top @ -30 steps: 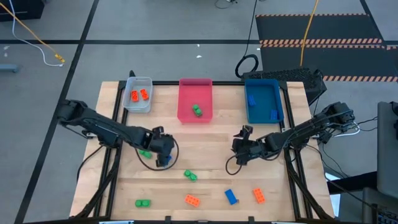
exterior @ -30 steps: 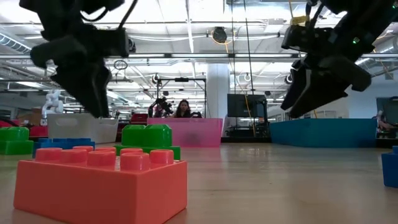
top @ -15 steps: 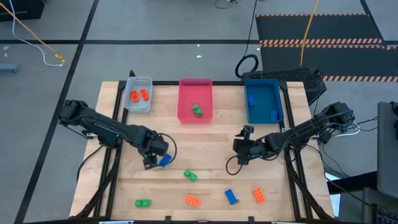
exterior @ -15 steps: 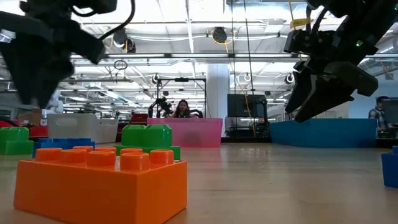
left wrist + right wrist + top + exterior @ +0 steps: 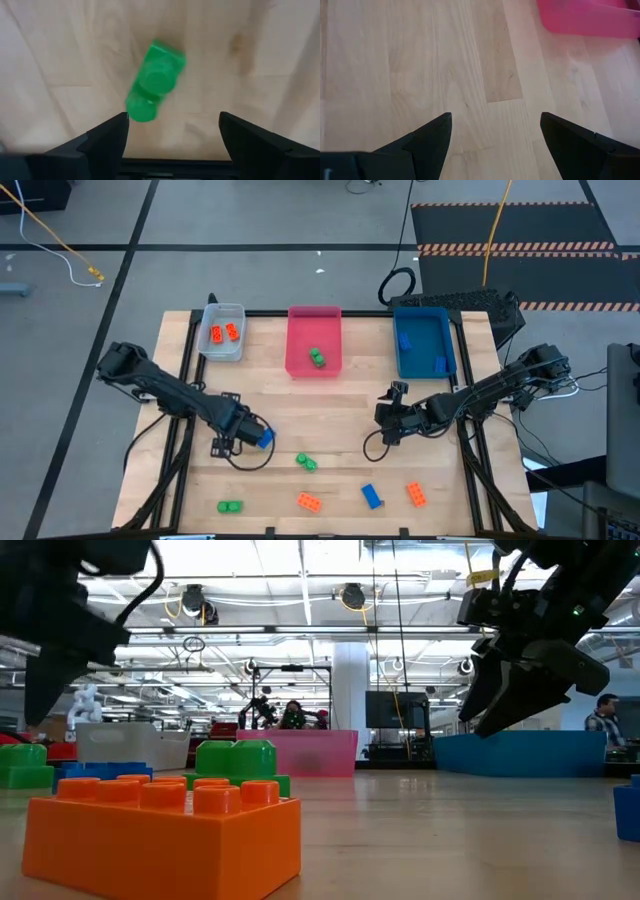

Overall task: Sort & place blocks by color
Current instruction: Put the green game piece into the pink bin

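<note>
Near edge of the wooden table point(image 5: 340, 420): four loose studded plastic bricks in a row — a green brick point(image 5: 230, 506), an orange brick point(image 5: 309, 501), a blue brick point(image 5: 371, 496) and a second orange brick point(image 5: 416, 495). Just behind them, mid-table, lies another small green brick point(image 5: 305, 463).

Left gripper point(image 5: 222, 443) sits low over the left half of the table, a blue part showing just beside it. Its wrist camera looks straight down on a small green studded brick point(image 5: 154, 81) lying skewed on the wood, between and ahead of the two dark fingers point(image 5: 107, 137), which are spread wide with nothing between them. This brick does not show from above.

Right gripper point(image 5: 392, 412) hangs above bare wood right of centre, fingers point(image 5: 427, 137) wide apart, empty; a corner of the pink tray shows in its view.

Far edge: small grey plastic tray point(image 5: 236, 310) with two orange bricks point(image 5: 223, 332); pink tray point(image 5: 296, 340) with one green brick point(image 5: 317, 357); blue tray point(image 5: 448, 340) with blue bricks point(image 5: 405, 341).

Judgement: step in hand is the left arm's pick of the skewed green brick. Best to turn the wrist so the fingers meet its long flat sides, centre over it, descend fully, then close; destination is the pink tray.
</note>
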Available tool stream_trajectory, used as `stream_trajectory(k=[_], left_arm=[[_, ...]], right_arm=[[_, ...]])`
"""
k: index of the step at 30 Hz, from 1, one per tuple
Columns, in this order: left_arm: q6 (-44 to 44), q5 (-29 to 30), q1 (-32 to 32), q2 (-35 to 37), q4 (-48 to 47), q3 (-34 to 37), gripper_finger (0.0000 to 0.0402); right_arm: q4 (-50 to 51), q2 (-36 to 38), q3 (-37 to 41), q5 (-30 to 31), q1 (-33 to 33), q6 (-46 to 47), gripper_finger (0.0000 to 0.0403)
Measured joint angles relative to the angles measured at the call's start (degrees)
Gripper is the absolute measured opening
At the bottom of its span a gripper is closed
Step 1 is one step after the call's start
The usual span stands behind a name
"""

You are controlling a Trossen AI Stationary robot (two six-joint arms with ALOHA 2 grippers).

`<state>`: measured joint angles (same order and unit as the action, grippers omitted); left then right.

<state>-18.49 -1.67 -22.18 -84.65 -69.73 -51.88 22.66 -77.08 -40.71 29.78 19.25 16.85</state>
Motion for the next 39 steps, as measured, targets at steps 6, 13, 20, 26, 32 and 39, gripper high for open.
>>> stream_trajectory(k=[6,13,20,26,32,39], left_arm=[[3.0,4.1,1.7,-2.4,2.6,1.9,0.0312],[5.6,5.4,2.6,-3.3,5.9,3.5,0.0312],[4.3,3.4,2.2,-3.8,11.5,6.3,0.0312],[4.2,3.7,2.2,-3.9,13.8,8.5,0.0301],[4.4,3.1,2.2,-3.8,14.3,9.2,0.0244],[7.3,1.7,2.3,-3.8,14.5,9.2,0.0147]], right_arm=[[0.1,0.0,0.0,0.0,0.0,0.0,0.0299],[0.2,0.0,0.0,-0.1,0.0,0.4,0.0299],[0.3,0.0,0.0,-0.1,0.0,0.1,0.0299],[0.2,0.0,0.0,-0.1,0.0,0.4,0.0299],[0.1,0.0,0.0,-0.1,0.0,0.4,0.0299],[-0.1,0.0,0.0,-0.1,0.0,0.3,0.0299]])
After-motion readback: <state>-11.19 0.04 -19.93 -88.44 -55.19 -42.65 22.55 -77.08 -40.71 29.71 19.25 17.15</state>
